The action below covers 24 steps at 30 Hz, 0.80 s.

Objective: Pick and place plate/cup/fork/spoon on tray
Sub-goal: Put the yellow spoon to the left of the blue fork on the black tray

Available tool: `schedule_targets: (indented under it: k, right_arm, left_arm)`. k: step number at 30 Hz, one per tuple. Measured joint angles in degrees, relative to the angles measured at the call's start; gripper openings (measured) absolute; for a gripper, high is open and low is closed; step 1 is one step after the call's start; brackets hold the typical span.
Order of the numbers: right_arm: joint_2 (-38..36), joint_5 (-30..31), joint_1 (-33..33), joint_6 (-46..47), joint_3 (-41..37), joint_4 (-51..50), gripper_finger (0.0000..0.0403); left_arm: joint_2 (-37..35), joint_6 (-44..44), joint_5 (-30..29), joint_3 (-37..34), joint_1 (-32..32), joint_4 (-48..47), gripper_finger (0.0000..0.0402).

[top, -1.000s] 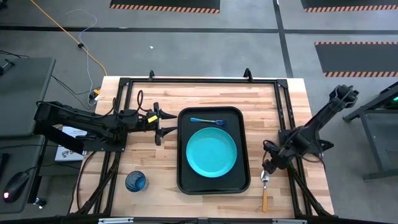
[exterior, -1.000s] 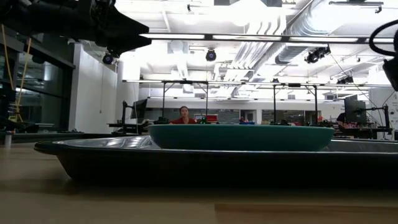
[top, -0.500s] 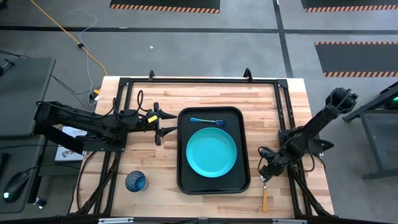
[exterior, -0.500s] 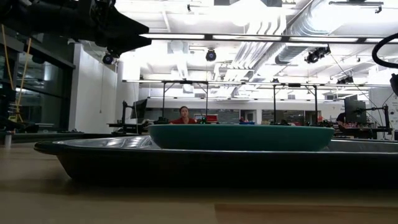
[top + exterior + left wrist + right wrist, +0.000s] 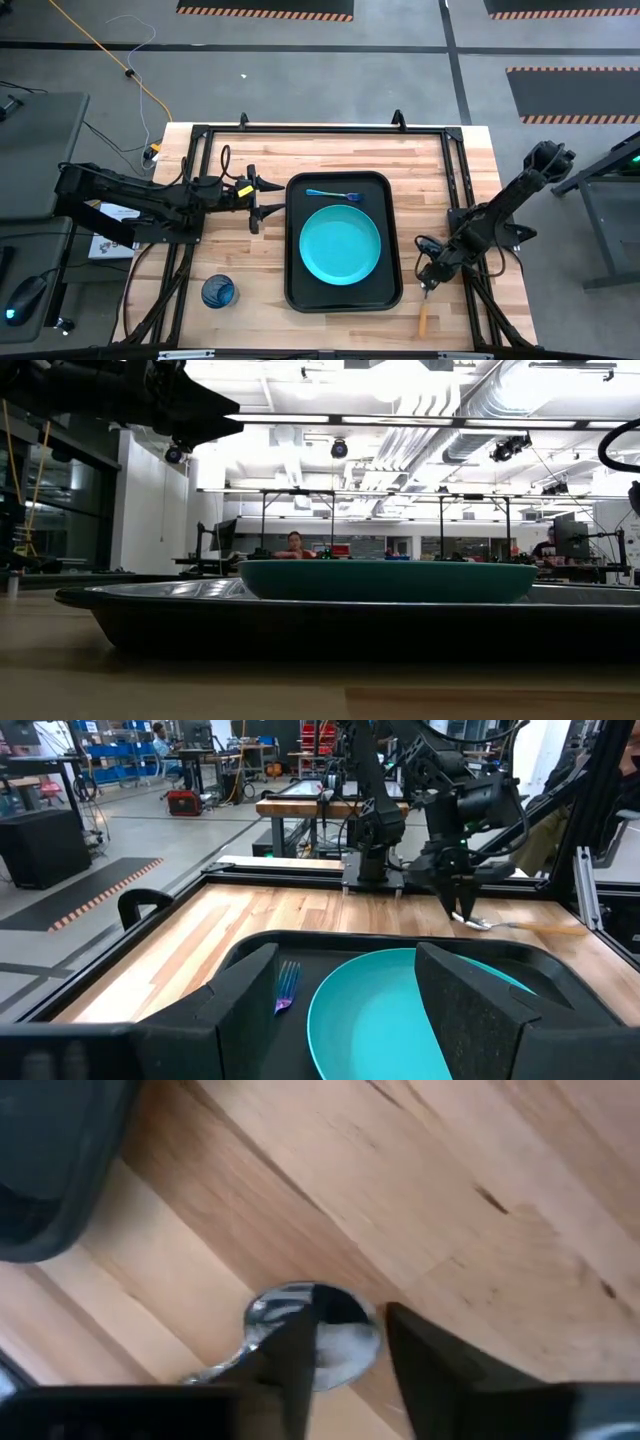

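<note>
The black tray [image 5: 294, 290] lies mid-table with the teal plate [image 5: 340, 245] in it and the blue-handled fork [image 5: 335, 194] along its far end. The plate also shows in the low view [image 5: 385, 580]. The dark blue cup [image 5: 217, 292] stands on the table near the left front. The spoon lies right of the tray, its orange handle [image 5: 422, 318] toward the near edge. My right gripper [image 5: 428, 279] points down over the spoon's silver bowl [image 5: 330, 1330], slightly open. My left gripper [image 5: 262, 200] is open and empty just left of the tray. My right gripper comes at the spoon's bowl [image 5: 345, 1335] from above, pointing down. One finger [image 5: 290, 1355] stands in front of the bowl and the other [image 5: 430, 1365] beside it. I cannot tell whether they touch it. The spoon lies flat on the table.
A black metal frame [image 5: 320, 131] runs along the table's far edge and down both sides. Bare wood lies between the tray and the cup and right of the tray around the spoon. People and benches show in the room beyond the table in the low view.
My right gripper has gone down and a little toward the table's near edge, onto the spoon's bowl, which it now covers in the high view. The left arm has kept still.
</note>
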Motion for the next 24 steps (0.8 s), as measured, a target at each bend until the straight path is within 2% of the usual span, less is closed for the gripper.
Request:
schedule_targets:
  k: [3, 5, 9, 12, 17, 19, 24]
  right_arm:
    - [0.0, -0.6, 0.0, -0.6, 0.0, -0.9, 0.0039]
    - [-0.1, -1.9, 0.0, -2.0, 0.1, 0.6, 0.0014]
    - [0.0, -2.6, 0.0, -4.2, -0.1, 1.9, 0.0021]
    - [-0.9, -2.6, -0.1, -5.8, -0.1, 3.6, 0.0006]
    - [-4.6, -0.9, -0.1, -7.0, 0.4, 3.4, 0.0003]
    - [-6.1, 1.8, -0.1, -8.4, 1.9, 3.4, 0.0001]
    - [-7.0, 13.4, -0.1, -14.4, 8.0, 3.6, 0.0001]
  left_arm:
    - [0.0, 0.0, 0.0, 0.0, 0.0, 0.0, 0.0223]
    - [0.0, 0.0, 0.0, 0.0, 0.0, 0.0, 0.0223]
    - [0.0, -0.2, 0.0, 0.0, 0.0, 0.0, 0.0223]
    - [0.0, -0.2, 0.0, 0.0, 0.0, 0.1, 0.0223]
    - [0.0, -0.3, 0.0, 0.0, 0.0, 0.1, 0.0223]
    - [0.0, -0.7, 0.0, 0.0, 0.0, 0.1, 0.0223]
    - [0.0, -1.0, 0.0, 0.0, 0.0, 0.1, 0.0223]
